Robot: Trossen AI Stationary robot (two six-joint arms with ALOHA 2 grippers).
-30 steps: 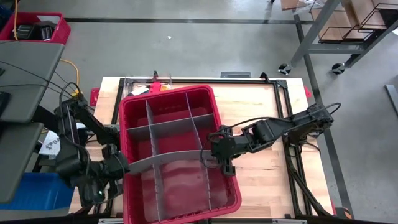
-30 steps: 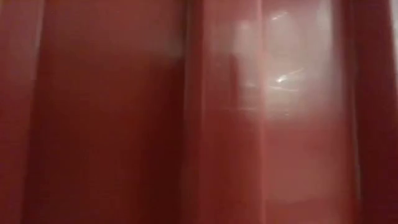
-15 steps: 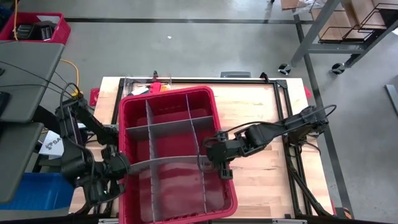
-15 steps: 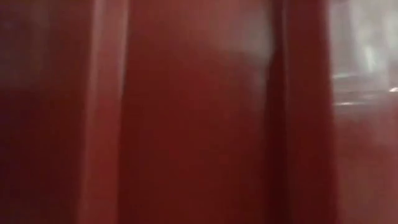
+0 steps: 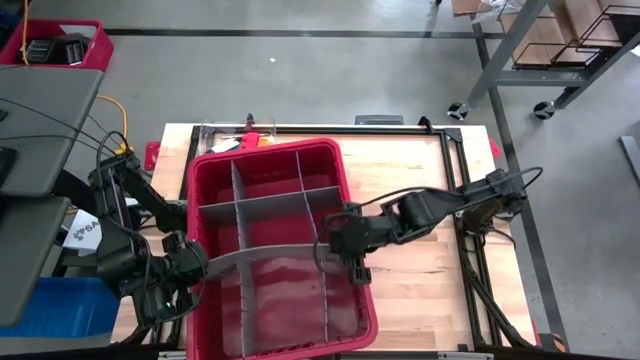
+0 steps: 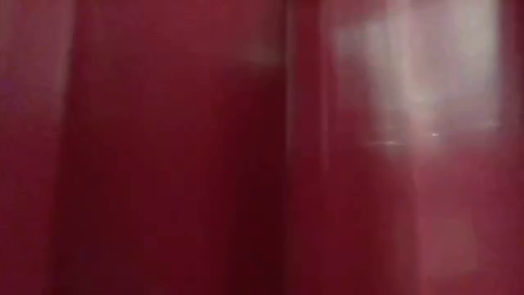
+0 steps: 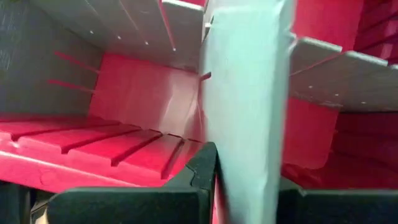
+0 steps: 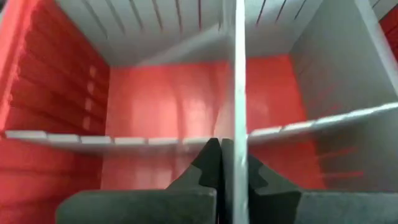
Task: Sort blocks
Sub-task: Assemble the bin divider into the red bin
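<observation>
over red bin [image 5: 215,172]: l hand [image 5: 200,263] & r hand [image 5: 335,240] both clamped on grey divider [image 5: 270,255].

The red bin [image 5: 268,170] fills the frame's centre, its inside cut up by grey dividers [image 5: 270,205]. One divider [image 5: 262,257] bows across the lower half. Bare table [image 5: 420,285] lies open at the right, lower centre.

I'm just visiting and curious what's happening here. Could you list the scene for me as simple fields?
container: red bin on the wooden table
inside: grey divider sheets
left gripper: shut on a bowed divider sheet, at the bin's left wall
right gripper: shut on the same sheet, at the right wall
blocks: none visible
</observation>
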